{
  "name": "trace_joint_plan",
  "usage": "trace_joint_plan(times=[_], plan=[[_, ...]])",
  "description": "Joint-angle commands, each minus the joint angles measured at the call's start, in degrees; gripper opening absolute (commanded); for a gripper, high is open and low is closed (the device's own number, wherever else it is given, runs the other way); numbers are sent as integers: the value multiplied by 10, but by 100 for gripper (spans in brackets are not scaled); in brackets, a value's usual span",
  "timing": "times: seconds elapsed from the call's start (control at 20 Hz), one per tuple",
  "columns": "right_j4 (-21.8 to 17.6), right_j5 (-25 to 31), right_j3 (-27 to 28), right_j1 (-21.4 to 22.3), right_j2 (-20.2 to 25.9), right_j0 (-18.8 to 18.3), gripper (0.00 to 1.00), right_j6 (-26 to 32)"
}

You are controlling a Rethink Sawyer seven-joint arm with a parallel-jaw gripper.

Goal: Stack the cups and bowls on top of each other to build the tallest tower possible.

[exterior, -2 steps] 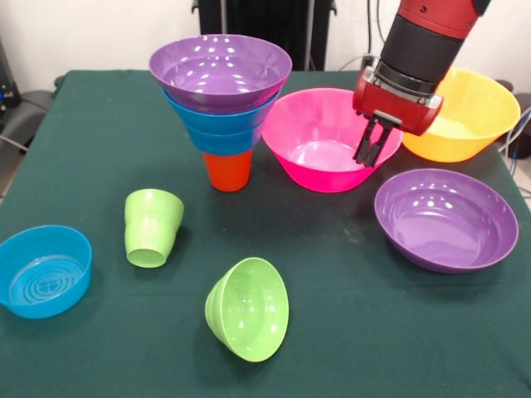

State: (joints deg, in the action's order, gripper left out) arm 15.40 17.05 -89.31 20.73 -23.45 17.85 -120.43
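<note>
The tower (pixel 221 99) stands at the back left: an upright orange cup (pixel 227 171) carries nested blue bowls (pixel 221 128), with a purple bowl (pixel 221 70) on top. To its right, the large pink bowl (pixel 319 141) rests on the table. My gripper (pixel 371 154) reaches down into the pink bowl's right side, and its fingers are pinched together at the rim. A lime green cup (pixel 152 226) lies tilted at front left. The small lime green bowl (pixel 248 308) lies on its side near the front. Another blue bowl (pixel 43 271) sits at far left.
A second purple bowl (pixel 446 219) sits upright at the right, just in front of my gripper. The yellow-orange bowl (pixel 469 114) stands behind my arm at the back right. Everything rests on the dark green tablecloth (pixel 348 332).
</note>
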Motion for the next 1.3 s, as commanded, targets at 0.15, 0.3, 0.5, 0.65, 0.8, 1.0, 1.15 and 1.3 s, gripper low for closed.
trace_joint_plan(times=[0.15, 0.3, 0.5, 0.65, 0.8, 1.0, 1.15, 1.3], plan=[[21, 68, -12, -18, 60, 8, 0, -103], [23, 67, -13, -17, 61, 7, 0, -101], [27, 28, -20, -10, 75, -2, 0, -101], [24, 19, -14, -12, 71, 2, 0, -100], [27, 23, -9, -16, 64, 7, 100, -105], [29, 15, -18, -13, 72, 3, 100, -104], [31, 12, -20, -13, 72, 5, 100, -105], [35, 8, -22, -15, 70, 10, 100, -111]])
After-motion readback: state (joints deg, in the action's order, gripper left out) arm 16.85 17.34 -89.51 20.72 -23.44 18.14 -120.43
